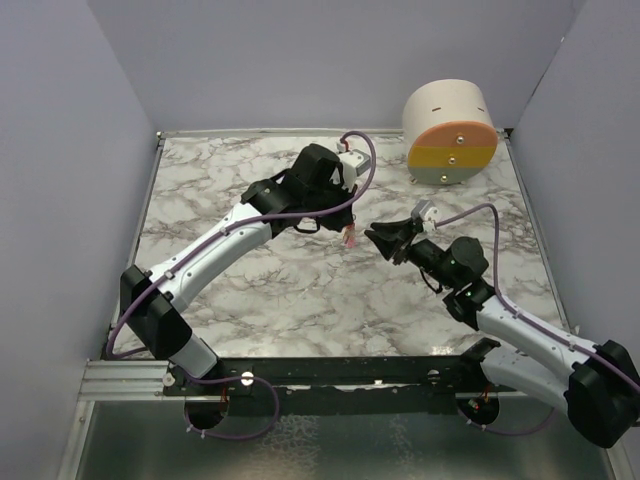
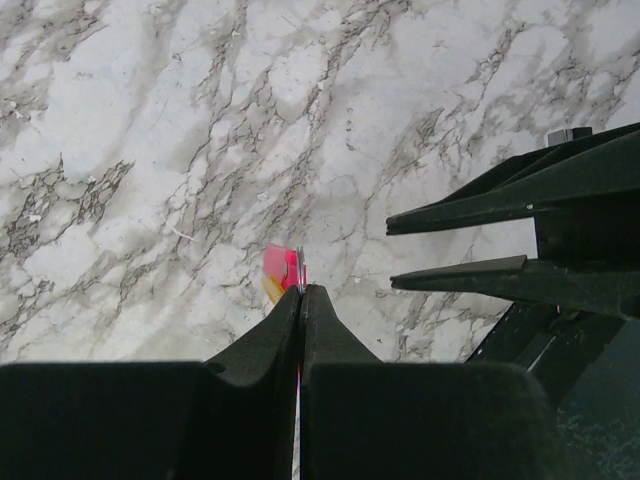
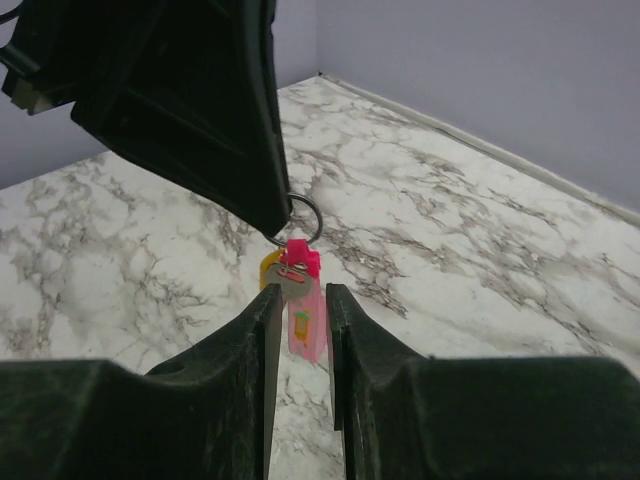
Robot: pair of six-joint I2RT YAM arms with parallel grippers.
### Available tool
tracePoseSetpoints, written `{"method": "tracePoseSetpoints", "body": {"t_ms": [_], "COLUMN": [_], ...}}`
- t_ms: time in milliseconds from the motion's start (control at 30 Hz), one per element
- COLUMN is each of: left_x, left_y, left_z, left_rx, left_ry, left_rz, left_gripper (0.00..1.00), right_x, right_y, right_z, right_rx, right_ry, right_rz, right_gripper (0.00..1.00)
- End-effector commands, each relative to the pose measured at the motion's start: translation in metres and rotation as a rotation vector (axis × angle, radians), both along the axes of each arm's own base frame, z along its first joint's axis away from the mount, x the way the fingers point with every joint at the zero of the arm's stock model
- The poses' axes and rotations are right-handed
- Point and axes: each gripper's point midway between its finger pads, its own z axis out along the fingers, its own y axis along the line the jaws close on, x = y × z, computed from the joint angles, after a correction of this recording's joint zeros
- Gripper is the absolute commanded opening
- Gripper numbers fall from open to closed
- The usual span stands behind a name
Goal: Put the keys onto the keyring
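My left gripper [image 1: 344,222] is shut on a thin metal keyring [image 3: 308,214] and holds it above the marble table. A pink key [image 3: 309,322] and a yellow-headed key [image 3: 267,268] hang from the ring. In the left wrist view the pink key [image 2: 280,267] and the yellow one [image 2: 271,290] peek out just past my closed left gripper [image 2: 301,291]. My right gripper [image 3: 300,297] is open by a narrow gap, its tips still short of the hanging pink key. From above, the right gripper [image 1: 383,240] sits just right of the keys [image 1: 350,237].
A big cream, orange, yellow and grey cylinder [image 1: 452,135] stands at the back right corner. Purple walls close in the marble table [image 1: 250,290] on three sides. The right gripper's fingers [image 2: 470,211] show at the right of the left wrist view.
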Motion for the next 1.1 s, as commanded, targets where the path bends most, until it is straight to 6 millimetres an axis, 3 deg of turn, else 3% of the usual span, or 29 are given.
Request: {"method": "tracePoseSetpoints", "body": {"t_ms": [0,300,800,1067], "left_x": [-0.005,-0.011,-0.031,-0.033], "left_y": [-0.005,-0.005,-0.016,-0.016], "left_z": [0.01,0.01,-0.003,0.0], "left_rx": [-0.019,-0.031,-0.025,-0.029], "left_ry": [0.002,0.015,0.037,0.031], "left_rz": [-0.046,-0.056,-0.098,-0.101], "left_gripper": [0.0,0.0,0.0,0.0], "right_x": [-0.018,-0.019,-0.015,-0.01], "right_y": [0.02,0.036,0.034,0.033], "right_z": [0.002,-0.012,-0.011,-0.013], "right_rx": [-0.028,-0.047,-0.026,-0.03], "right_ry": [-0.067,-0.033,-0.033,-0.021], "right_rz": [0.169,0.255,0.229,0.207], "right_gripper": [0.24,0.25,0.23,0.1]}}
